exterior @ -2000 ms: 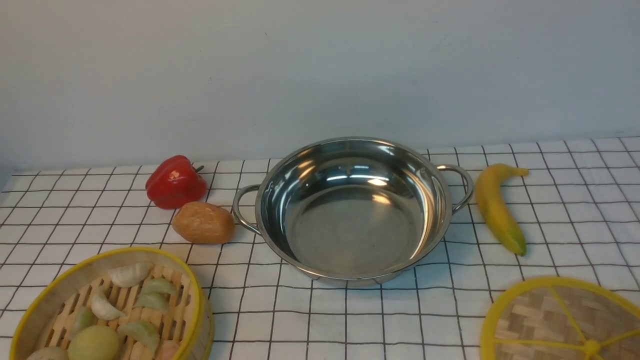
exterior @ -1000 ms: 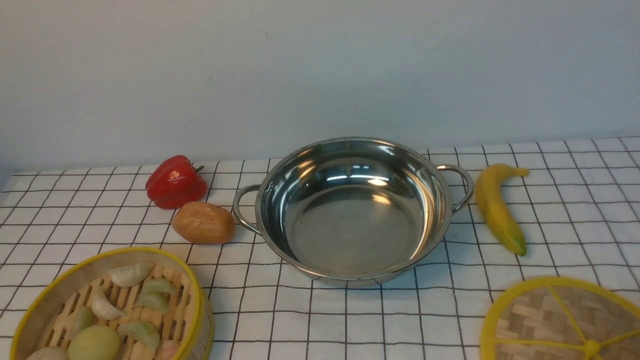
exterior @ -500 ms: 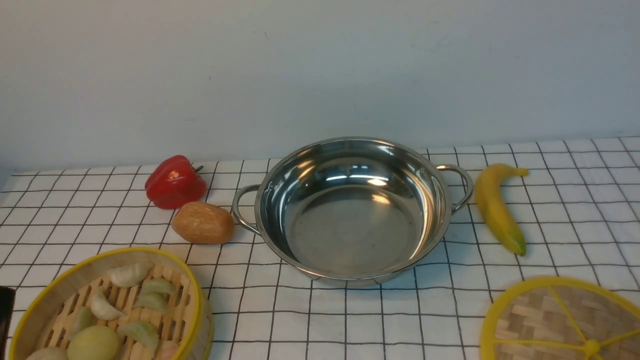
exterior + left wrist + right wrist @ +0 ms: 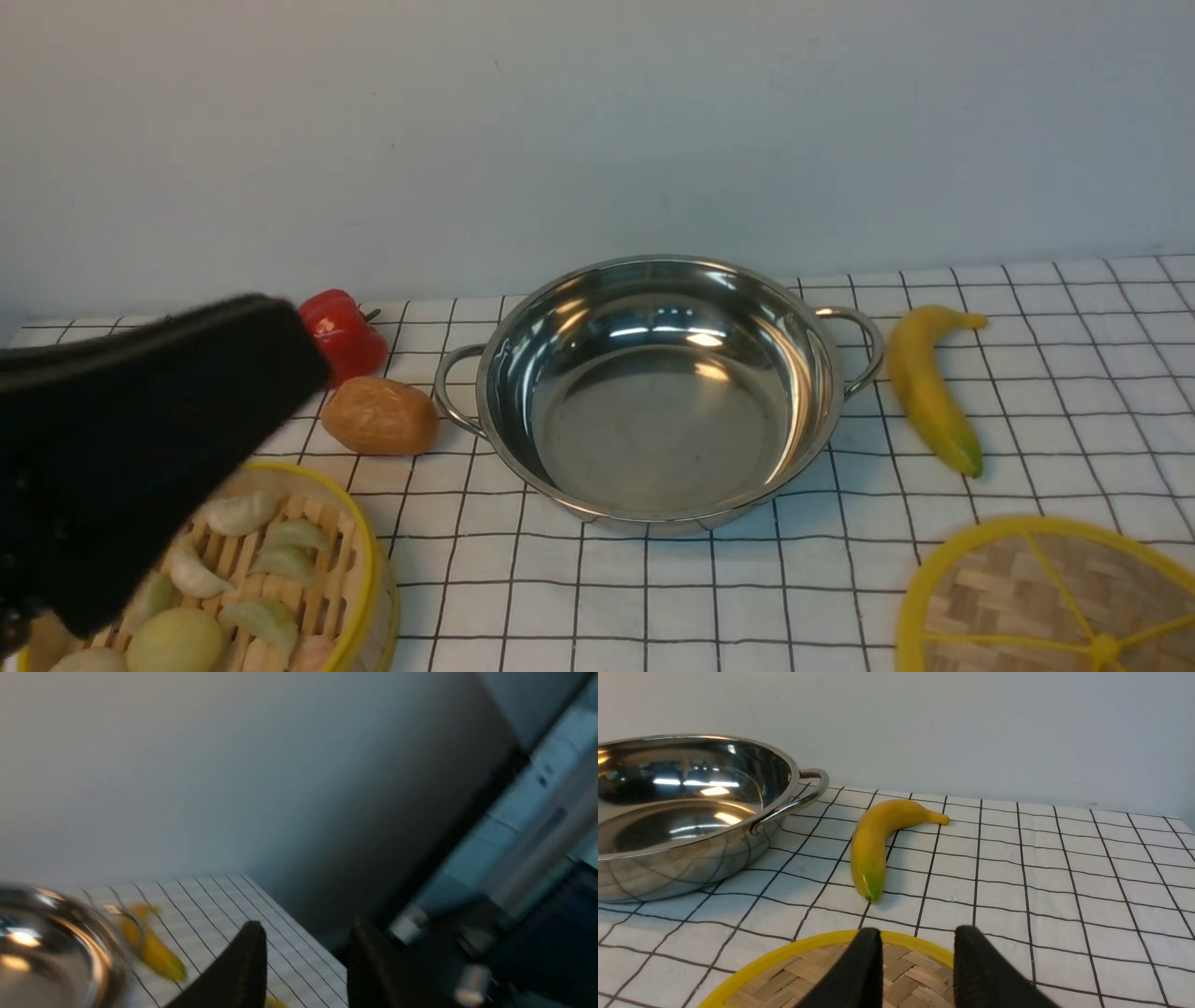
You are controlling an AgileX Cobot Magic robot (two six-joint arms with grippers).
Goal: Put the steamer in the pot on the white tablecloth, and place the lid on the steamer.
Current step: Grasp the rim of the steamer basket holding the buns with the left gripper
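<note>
Round bamboo steamer, yellow rim (image 4: 372, 569), at lower left of front view, partly behind black left gripper (image 4: 306, 947) – nearer arm, jaws spread, pointed away from basket. Inside: garlic, green wedges. Round, so no long axis. Shiny steel pot (image 4: 665, 429) at centre, empty. Right gripper (image 4: 919, 952) spread by flat woven yellow-rimmed lid (image 4: 1008, 597), lower right.

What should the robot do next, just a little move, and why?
Maybe lower its open left gripper toward the steamer's rim, because the steamer sits beside the empty pot, not inside it yet.
</note>
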